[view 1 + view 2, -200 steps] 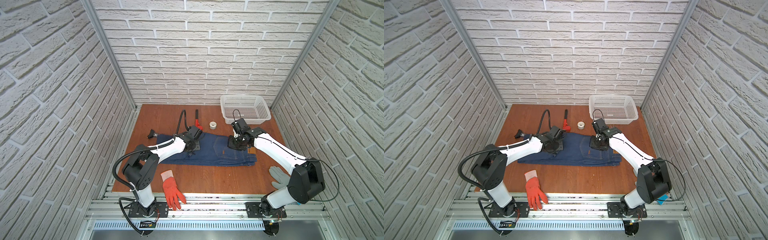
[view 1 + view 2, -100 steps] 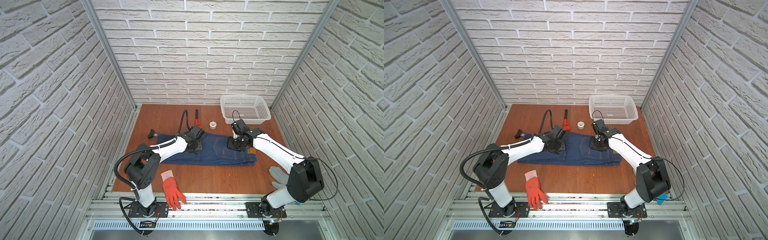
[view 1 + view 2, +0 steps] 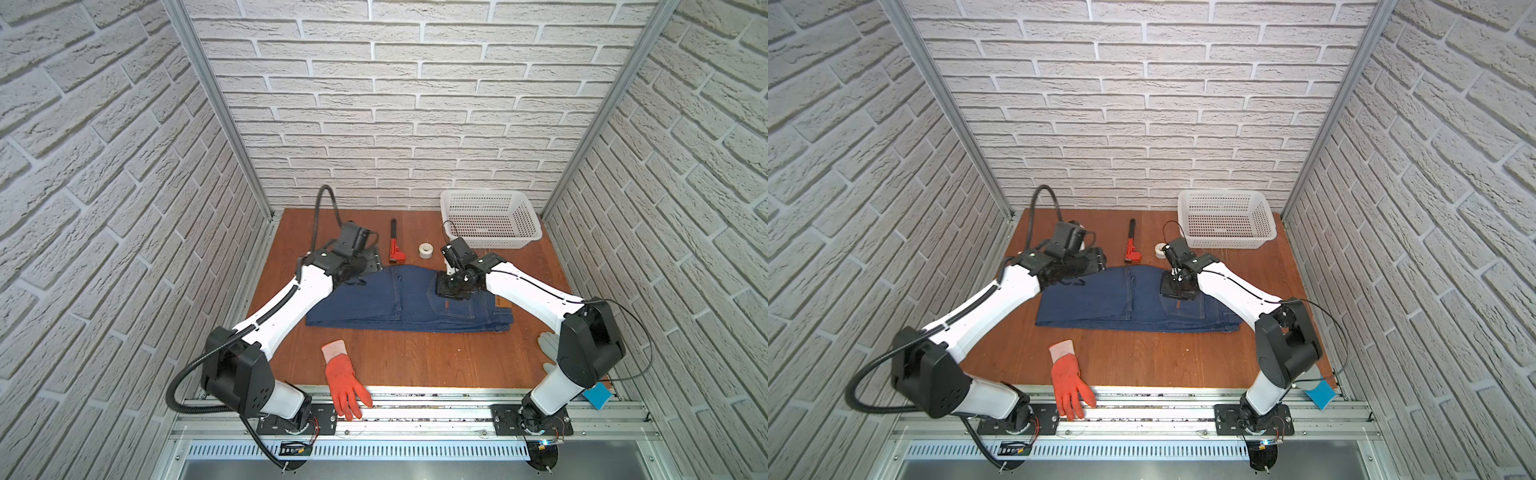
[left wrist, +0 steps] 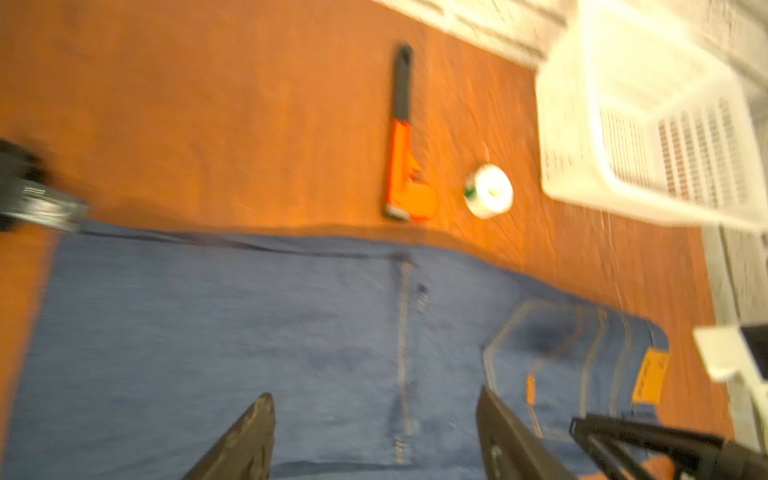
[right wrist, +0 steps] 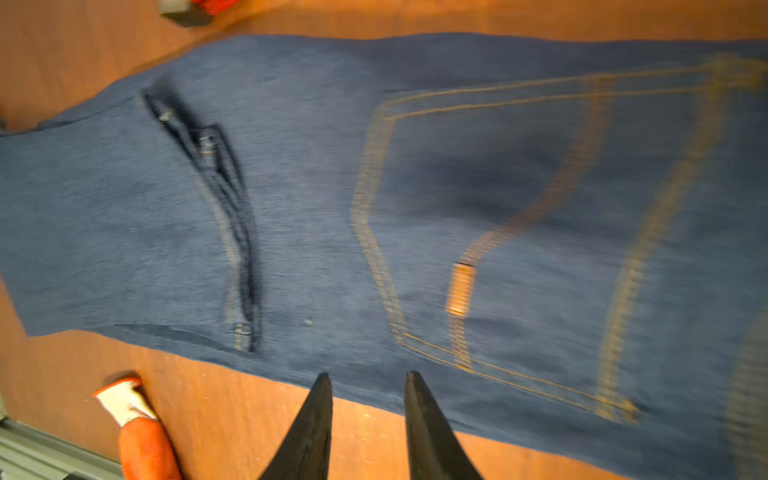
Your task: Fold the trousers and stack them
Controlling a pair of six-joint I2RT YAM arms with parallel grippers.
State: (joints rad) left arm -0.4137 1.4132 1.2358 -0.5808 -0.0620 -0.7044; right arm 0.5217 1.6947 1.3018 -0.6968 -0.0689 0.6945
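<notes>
ROBOT ARMS OVER FOLDED JEANS: A pair of dark blue trousers (image 3: 399, 303) lies flat on the wooden table (image 3: 415, 361) between two robot arms. It is folded into a long oblong. Its waist end, with tan patch and stitched back pocket, is toward the right arm, and a leg hem lies across its middle.

The left gripper (image 4: 374, 398) hovers over the trousers' far edge at the folded-leg end, jaws spread wide with nothing between them. The left wrist view is blurred and shows only blue cloth below the fingers.

The right gripper (image 5: 368, 376) points down over the trousers' back pocket, jaws a little apart and empty — the tips do not touch the cloth.

Just beyond the trousers' far edge lie a red pipe wrench (image 3: 395, 249) and a roll of white tape (image 3: 426, 250). Farther back on the waist side stands a white basket (image 3: 498, 241).

On the near side of the trousers, well apart from them, an orange-red glove (image 3: 345, 382) overhangs the table's front edge. A grey glove (image 3: 547, 345) lies near the trousers' waist end — partly hidden by the right arm.
</notes>
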